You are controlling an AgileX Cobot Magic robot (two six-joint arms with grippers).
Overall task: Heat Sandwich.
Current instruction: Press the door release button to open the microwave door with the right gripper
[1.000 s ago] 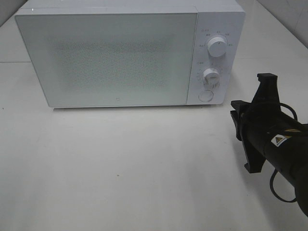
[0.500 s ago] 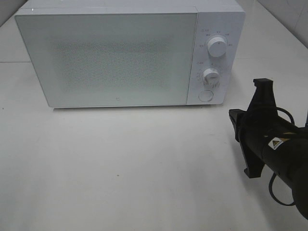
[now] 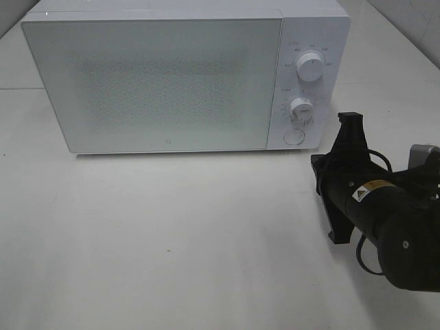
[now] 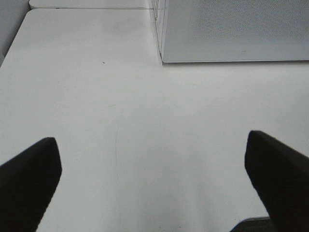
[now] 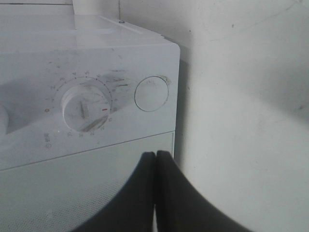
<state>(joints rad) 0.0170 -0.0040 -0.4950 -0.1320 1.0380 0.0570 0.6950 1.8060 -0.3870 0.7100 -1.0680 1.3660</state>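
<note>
Over on the left, the left claw (image 4: 152, 142) hangs spread wide above the white counter (image 4: 96, 72), gripping nothing. The white microwave (image 3: 158, 82) stands mid-counter with its door shut. I cannot tell where the sandwich is from here. Just right of the dials, the right claw (image 5: 155, 154) has its fingers pressed together, empty, near the round button (image 5: 151, 94).
</note>
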